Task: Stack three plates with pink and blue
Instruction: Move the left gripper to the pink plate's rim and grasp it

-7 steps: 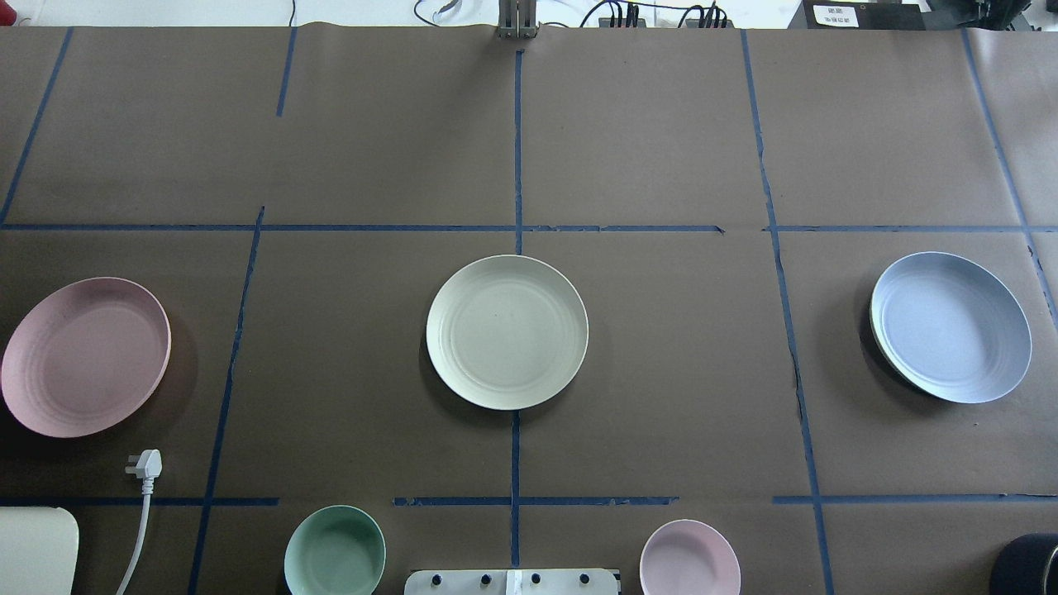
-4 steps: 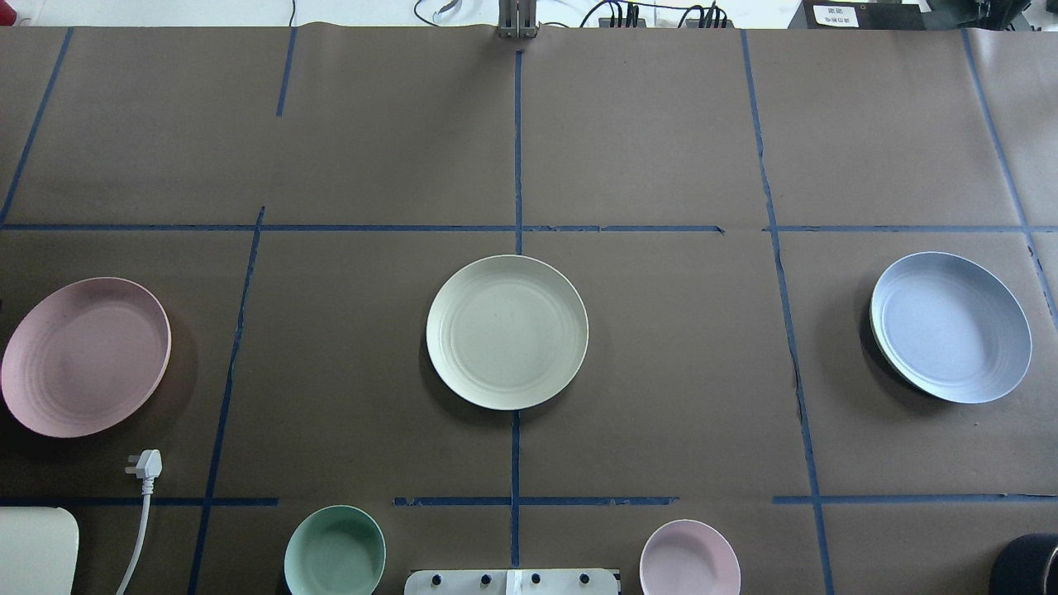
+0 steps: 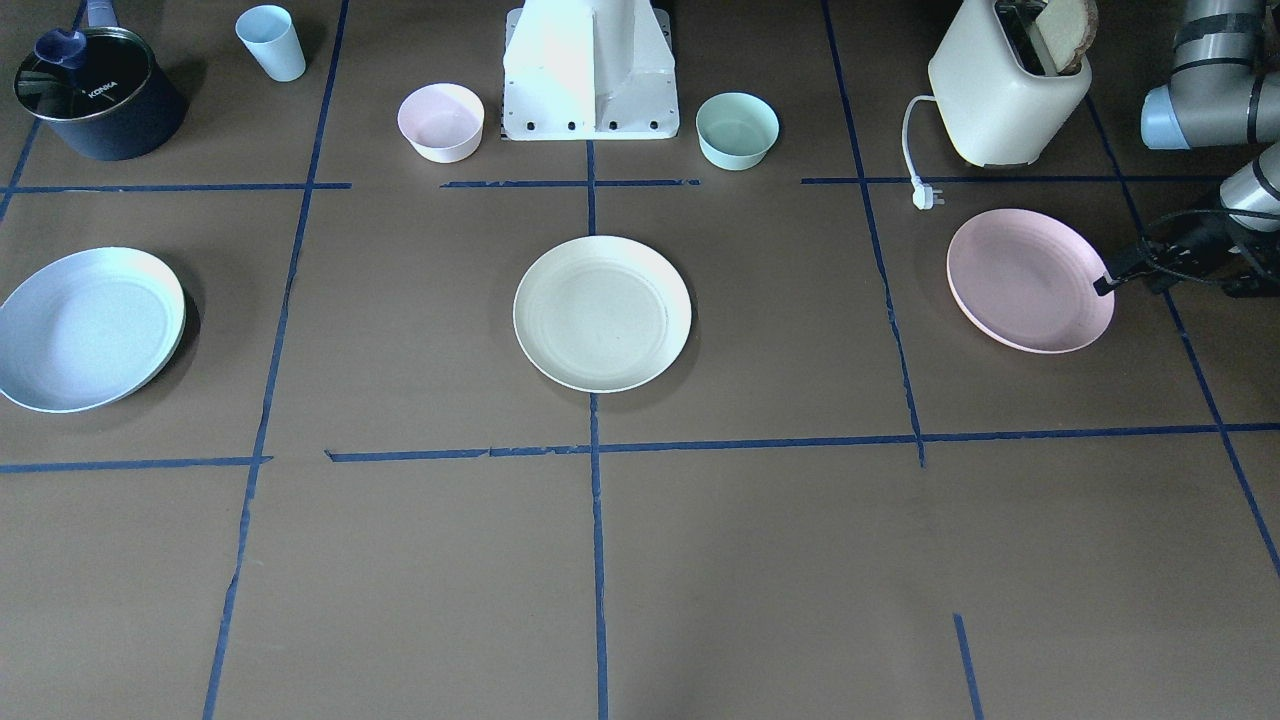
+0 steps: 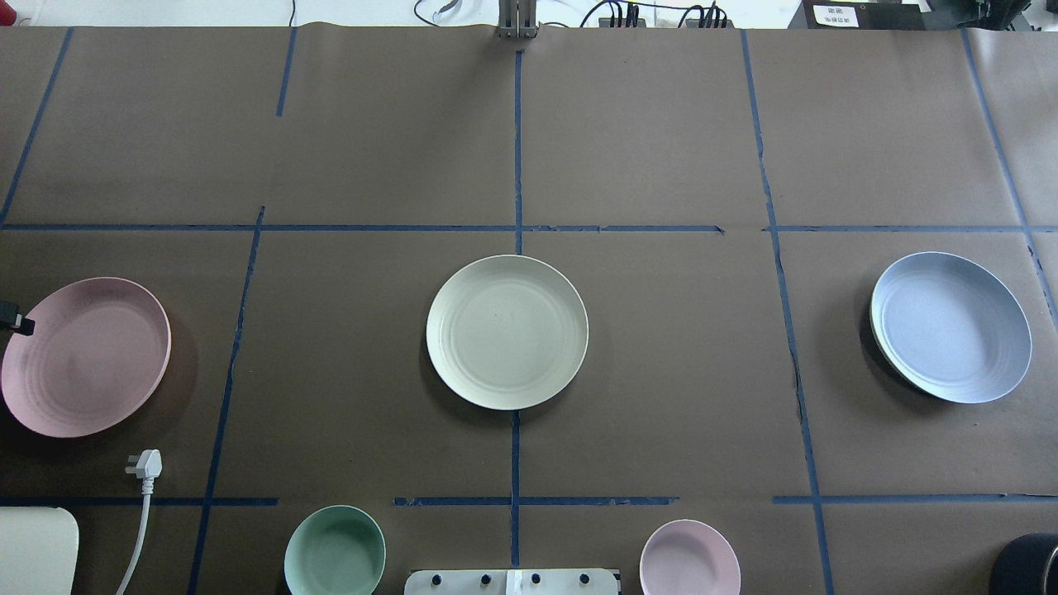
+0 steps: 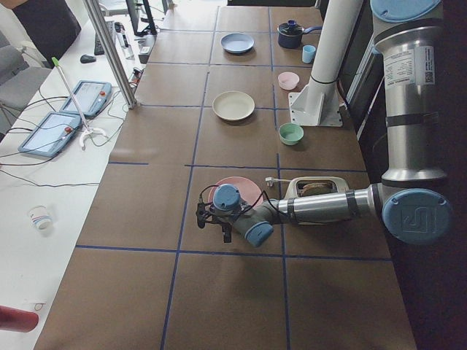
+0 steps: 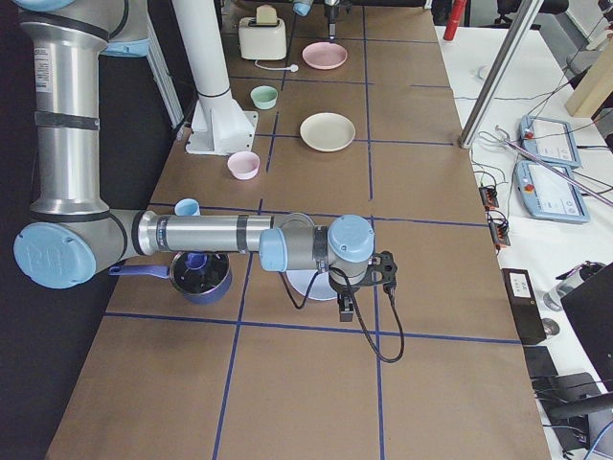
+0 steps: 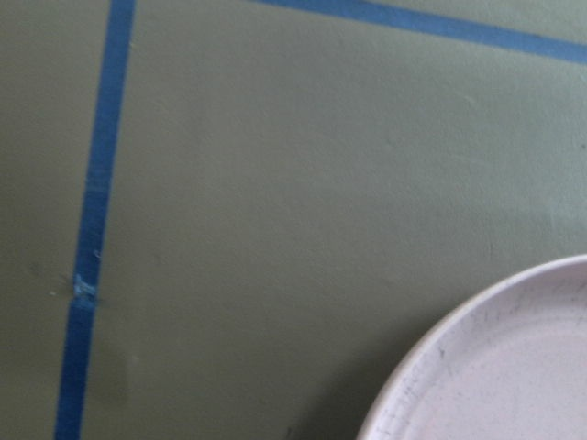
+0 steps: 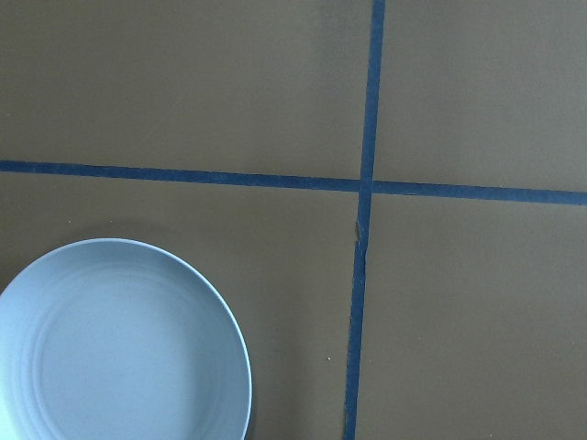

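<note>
We logged the left claw (image 3: pixel 1103 285) at the pale pink plate's (image 3: pixel 1025 280) rim and the right claw (image 6: pixel 345 309) beside the light blue plate (image 3: pixel 88 328). Both were spread wide open. The cream-white plate (image 3: pixel 601 312) lay mid-table (image 3: pixel 780 560), well apart from both.

I work in a robotics lab, not a kitchen. My table (image 4: pixel 645 124) is wrapped in brown paper and cut into squares by blue tape (image 4: pixel 517 149). My white pedestal (image 3: pixel 590 70) is bolted at its edge, and my left arm (image 5: pixel 328 204) is a grey industrial one with blue caps. Two teach pendants (image 5: pixel 86 98) lie on a white bench (image 5: pixel 29 197) alongside, near an aluminium post (image 5: pixel 109 51). The toaster (image 3: pixel 1005 90), pot (image 3: pixel 95 95) and plates (image 4: pixel 507 332) sit on this taped grid
</note>
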`<state>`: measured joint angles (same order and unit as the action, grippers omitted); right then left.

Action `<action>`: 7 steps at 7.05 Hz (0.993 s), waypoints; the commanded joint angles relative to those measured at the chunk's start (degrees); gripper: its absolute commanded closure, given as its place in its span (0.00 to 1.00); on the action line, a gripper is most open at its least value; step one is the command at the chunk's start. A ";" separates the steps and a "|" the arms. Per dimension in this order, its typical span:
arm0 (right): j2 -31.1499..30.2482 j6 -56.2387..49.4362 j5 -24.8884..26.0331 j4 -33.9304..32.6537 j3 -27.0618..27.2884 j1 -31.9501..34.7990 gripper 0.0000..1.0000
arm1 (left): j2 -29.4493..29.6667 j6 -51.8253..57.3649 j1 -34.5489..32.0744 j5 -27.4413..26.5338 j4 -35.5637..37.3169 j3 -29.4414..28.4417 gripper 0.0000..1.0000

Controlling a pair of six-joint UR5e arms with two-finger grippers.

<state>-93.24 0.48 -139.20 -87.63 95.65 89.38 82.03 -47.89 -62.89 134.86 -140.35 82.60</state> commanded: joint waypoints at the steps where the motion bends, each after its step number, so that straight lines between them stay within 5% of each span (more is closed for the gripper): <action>1: -0.19 0.05 -0.02 0.00 -0.11 0.00 0.00 | 0.15 0.08 1.54 -0.03 -0.01 0.01 0.23; 4: -0.19 0.05 -0.02 0.00 0.06 0.00 0.00 | 0.15 0.16 1.54 -0.03 -0.01 0.01 0.89; 7: -0.28 -0.13 0.15 0.00 -0.81 0.00 0.00 | 0.41 -0.10 1.11 0.67 0.69 2.37 1.00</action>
<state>-93.49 0.41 -139.14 -87.63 95.21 89.38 82.26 -47.82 -61.57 135.22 -140.16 83.59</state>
